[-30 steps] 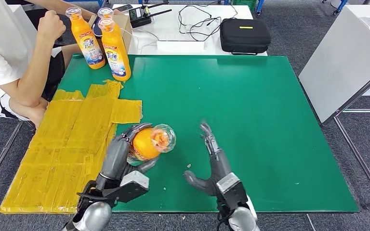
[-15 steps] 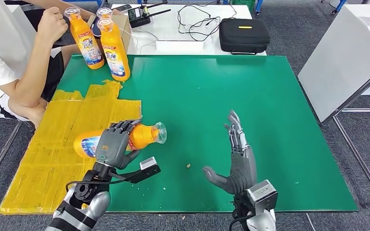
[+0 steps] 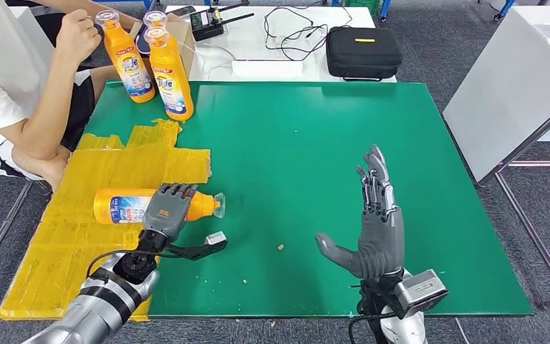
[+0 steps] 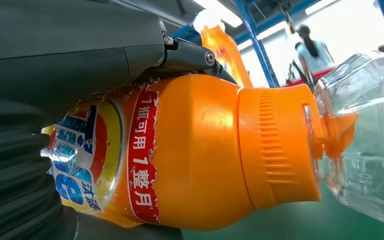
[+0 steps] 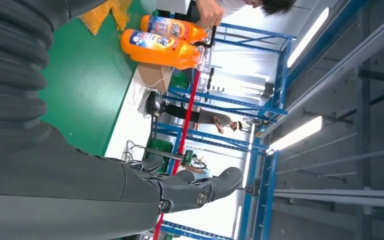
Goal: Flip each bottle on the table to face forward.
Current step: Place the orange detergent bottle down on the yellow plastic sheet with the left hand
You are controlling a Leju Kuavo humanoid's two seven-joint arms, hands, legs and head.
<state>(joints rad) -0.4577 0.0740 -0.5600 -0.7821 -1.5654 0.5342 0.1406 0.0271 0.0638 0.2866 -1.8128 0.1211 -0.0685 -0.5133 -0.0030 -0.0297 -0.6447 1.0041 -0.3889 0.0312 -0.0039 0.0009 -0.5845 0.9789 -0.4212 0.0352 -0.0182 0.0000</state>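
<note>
Bottle in hand: we see an orange plastic detergent bottle with a clear cap (image 3: 154, 206) lying on its side, cap pointing toward the middle of the green bench (image 3: 315, 143), base over the yellow taped patch (image 3: 79, 215).
Left robot hand (image 3: 166, 211): fingers wrapped over the bottle's shoulder, clamped on it; the left wrist view shows the label facing the camera.
Right robot hand (image 3: 372, 222): fingers spread and upright, holding nothing, well right of the bottle.
Standing bottles: three upright orange bottles (image 3: 150, 64) at the bench's far left corner, labels toward us.
Progress: we judge those three done; the held one not yet stood up.
Nearby: a seated person (image 3: 21, 86) left of the bench.
</note>
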